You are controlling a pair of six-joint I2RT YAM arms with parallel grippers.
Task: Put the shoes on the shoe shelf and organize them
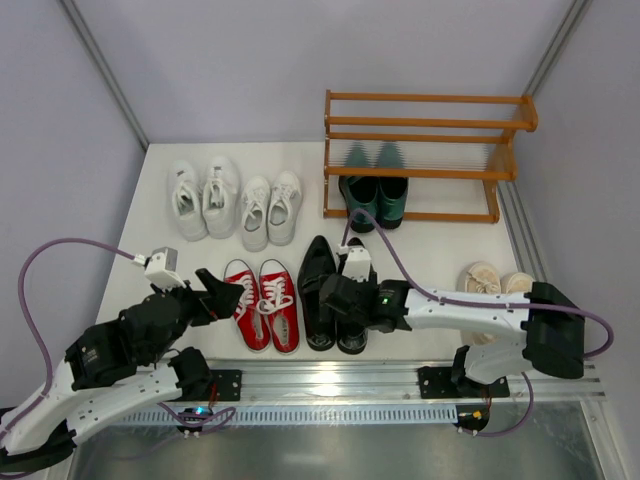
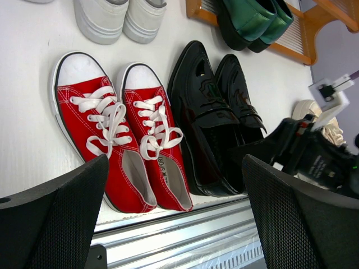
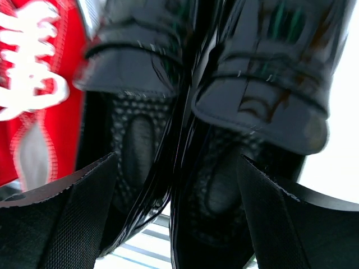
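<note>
A pair of green loafers (image 1: 375, 190) is seen on the lowest tier of the shoe shelf (image 1: 430, 123), at its left end, with the heels turned toward the arms. The shelf is set at the far right of the white table (image 1: 440, 255).

The other shoes are laid out on the table itself. A pair of white sneakers (image 1: 203, 195) is placed at the far left, and a second white pair (image 1: 270, 210) just beside it, between those and the shelf. In the near row the red sneakers (image 1: 262, 303) and the black loafers (image 1: 333, 295) are lined up side by side. The cream shoes (image 1: 492, 278) are found well to the right, partly hidden by the right arm.

The left gripper (image 2: 175, 162) is held just left of the red sneakers, jaws spread wide, nothing between them. The right gripper (image 3: 176, 158) is lowered over the heel ends of the black loafers, its jaws parted too, one finger toward each outer side of the pair. The wrist view is blurred, so it cannot be told whether the shoes are touched.
</note>
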